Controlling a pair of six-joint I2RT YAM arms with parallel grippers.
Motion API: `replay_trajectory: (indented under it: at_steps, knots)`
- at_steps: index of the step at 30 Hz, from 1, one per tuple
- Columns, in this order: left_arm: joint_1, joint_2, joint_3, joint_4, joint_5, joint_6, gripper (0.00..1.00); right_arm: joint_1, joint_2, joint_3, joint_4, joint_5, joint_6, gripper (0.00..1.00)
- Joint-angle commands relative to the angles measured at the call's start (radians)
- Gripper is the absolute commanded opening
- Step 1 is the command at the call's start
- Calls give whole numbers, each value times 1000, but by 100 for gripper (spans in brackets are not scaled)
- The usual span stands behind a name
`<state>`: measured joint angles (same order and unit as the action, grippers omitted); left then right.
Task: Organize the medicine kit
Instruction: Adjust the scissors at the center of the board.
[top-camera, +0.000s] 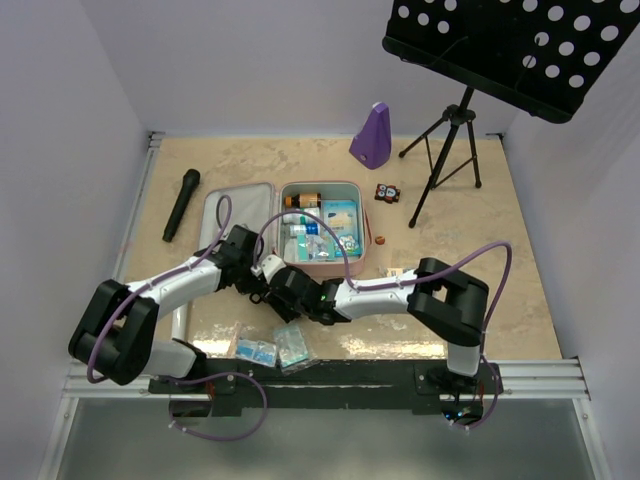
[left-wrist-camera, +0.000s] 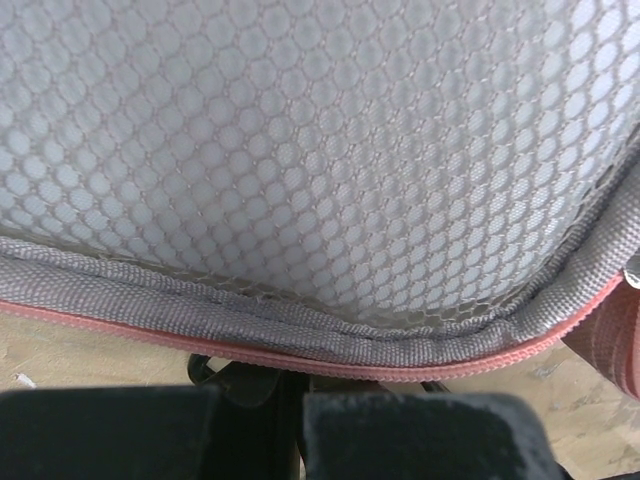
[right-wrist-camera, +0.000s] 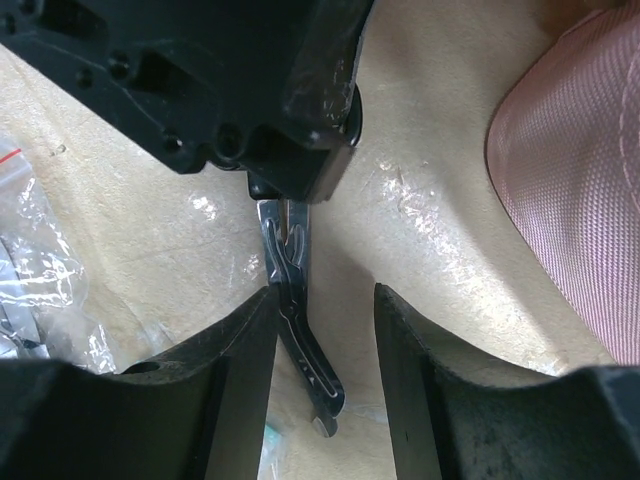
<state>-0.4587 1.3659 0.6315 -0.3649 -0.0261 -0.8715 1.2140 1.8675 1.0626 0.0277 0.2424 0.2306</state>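
Mid-handoff just under the medicine kit (top-camera: 322, 271) in the top view: left tool (right-wrist-camera: 292, 192) clamped on a thin metal strip (right-wrist-camera: 286, 262), right tool (right-wrist-camera: 325, 345) half-wide straddling it, probably widen next.

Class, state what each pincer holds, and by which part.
The left pincer grips the metal tool by one end; the right pincer straddles the other end, not closed.

Music stand (top-camera: 470, 50) cropped — medicine kit (top-camera: 250, 205) labels illegible
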Motion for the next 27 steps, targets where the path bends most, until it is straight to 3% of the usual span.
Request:
replay_trajectory:
  at_steps: [1,15,27]
  knots:
    - [-3,-33,27,15,6,6,0,18,28,27,2,18,-33,47]
    - [-3,-50,14,14,12,5,0,24,-19,-19,58,1,10,53]
    - [-3,-125,46,-35,0,8,0,24,-108,-1,-5,66,67,55]
